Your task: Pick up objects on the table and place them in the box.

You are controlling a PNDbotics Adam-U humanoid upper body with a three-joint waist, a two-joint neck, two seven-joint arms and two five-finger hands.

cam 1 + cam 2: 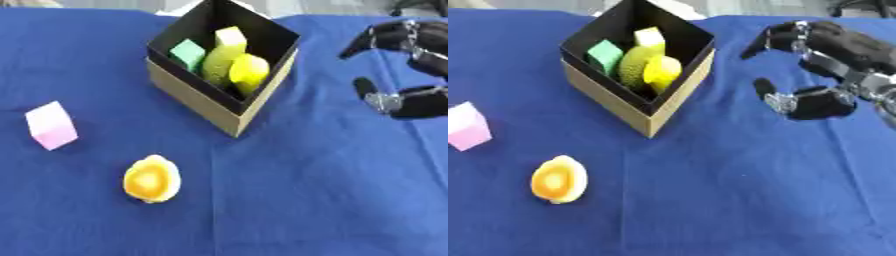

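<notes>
standing askew on the blue cloth (332, 190), toward the far middle of the table, an open box (206, 102) with tan outer walls and a black inside is seen with one corner turned toward the camera. four things are held in it: a green block (187, 54) at the left, a pale yellow block (231, 37) at the back, a yellow-green fruit-like shape (219, 62) in the middle, and a bright yellow rounded thing (249, 71) leaning against it at the front right. two things are left on the cloth outside the box: a pink cube (51, 125) well to the left, tilted on the cloth, and a yellow-orange rounded object (152, 179) nearer the camera, in front of the box's left side. the right hand (833, 60) is seen to the right of the box, apart from it, above the cloth; its fingers (776, 37) are spread apart from the thumb and curved, and nothing is held. the left hand is not shown.
</notes>
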